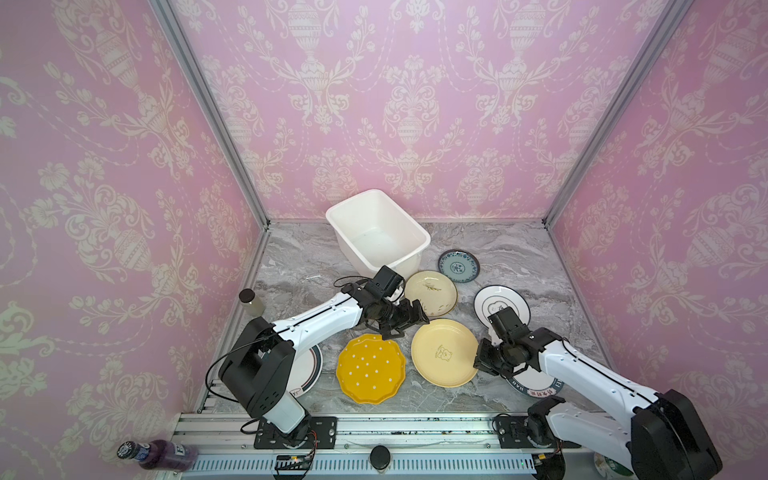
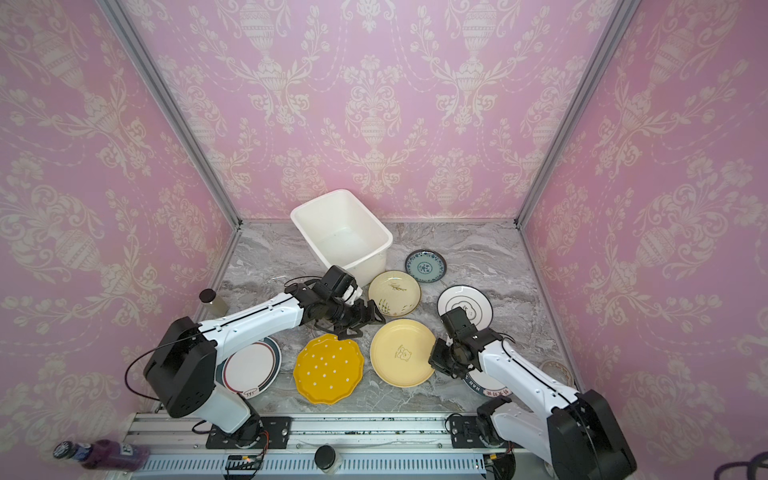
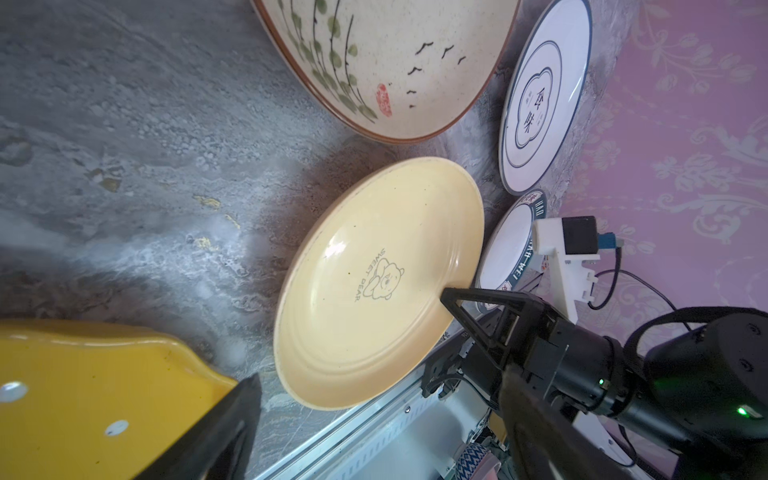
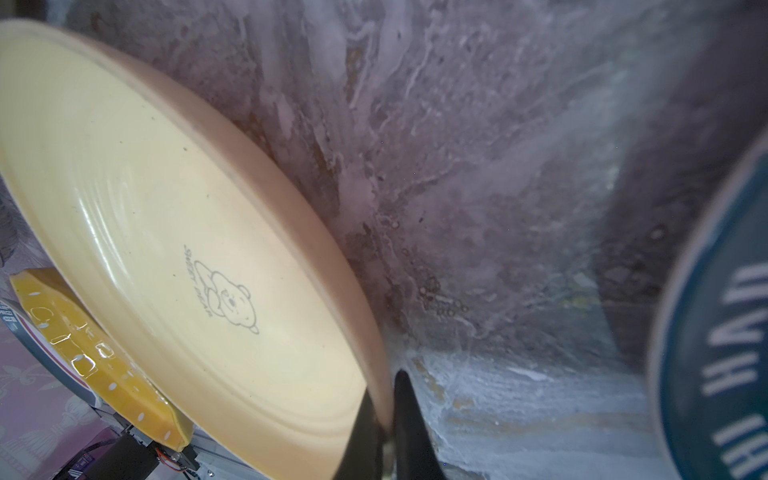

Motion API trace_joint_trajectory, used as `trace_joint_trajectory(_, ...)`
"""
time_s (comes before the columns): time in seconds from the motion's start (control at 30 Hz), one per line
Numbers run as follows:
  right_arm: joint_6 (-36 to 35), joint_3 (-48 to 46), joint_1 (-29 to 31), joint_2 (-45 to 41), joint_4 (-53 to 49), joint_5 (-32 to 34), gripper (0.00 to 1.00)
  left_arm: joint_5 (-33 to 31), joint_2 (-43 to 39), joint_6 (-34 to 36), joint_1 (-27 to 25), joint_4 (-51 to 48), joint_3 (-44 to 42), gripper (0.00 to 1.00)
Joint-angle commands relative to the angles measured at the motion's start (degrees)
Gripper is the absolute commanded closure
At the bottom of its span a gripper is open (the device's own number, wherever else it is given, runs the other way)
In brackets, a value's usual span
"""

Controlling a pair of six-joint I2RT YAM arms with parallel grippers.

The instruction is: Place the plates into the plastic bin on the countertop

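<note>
Fingers (image 4: pixel 409 419) of my right gripper (image 1: pixel 478 362) clamp the pale yellow plate (image 1: pixel 444 352); left gripper (image 1: pixel 405 324) gapes over grey marble countertop (image 1: pixel 307 257), pink walls (image 1: pixel 415 104).

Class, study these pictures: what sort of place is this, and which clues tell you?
Probably a staged robot test booth: pink wallpaper panels in aluminium framing, a marble-patterned countertop, and robot arms mounted on a rail.

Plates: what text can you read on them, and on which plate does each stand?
"SWEET BEAR": pale yellow plate, centre.
Two black characters, not clear enough to read for certain: white plate, centre.
Teal-rimmed plate, rim lettering: blurred and partly hidden, not readable.
Cream plate, red seal: too small to read.
</note>
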Motion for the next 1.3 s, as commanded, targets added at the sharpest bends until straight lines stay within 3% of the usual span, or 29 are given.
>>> trace_joint_trajectory(0.0,-2.09,2.15,-0.02,-2.77,-2.75,-1.29,1.0,-0.18,0.88,6.38,0.32,-5.96,2.07,0.09)
trace_joint_trajectory(0.2,-2.29,4.06,-0.18,-7.39,-4.56,-2.94,1.0,0.72,3.46,11.39,0.37,-9.42,3.52,0.1)
trace_joint_trajectory(0.4,-2.24,6.04,-0.13,-9.09,-4.8,-6.06,1.0,3.23,3.35,10.8,0.31,-5.77,2.47,0.14)
trace_joint_trajectory(0.5,-2.37,7.26,-0.14,-9.68,-4.84,-7.08,1.0,4.28,3.16,9.84,0.37,-3.76,1.84,0.24)
trace_joint_trajectory(0.67,-2.47,8.74,-0.23,-9.64,-4.74,-7.89,1.0,5.08,3.04,8.04,0.37,-1.99,1.2,0.56)
trace_joint_trajectory(0.97,-2.73,9.89,-0.33,-8.98,-4.48,-8.4,0.98,4.64,1.08,7.05,0.36,-1.79,0.65,0.85)
trace_joint_trajectory(1.1,-2.99,10.64,-0.58,-9.01,-4.44,-8.43,0.9,4.22,-0.18,6.31,0.34,-1.8,0.09,0.96)
trace_joint_trajectory(1.27,-3.02,11.97,-1.27,-10.7,-4.07,-8.62,0.5,5.44,-2.37,2.1,0.54,1.69,-1.51,1.0)
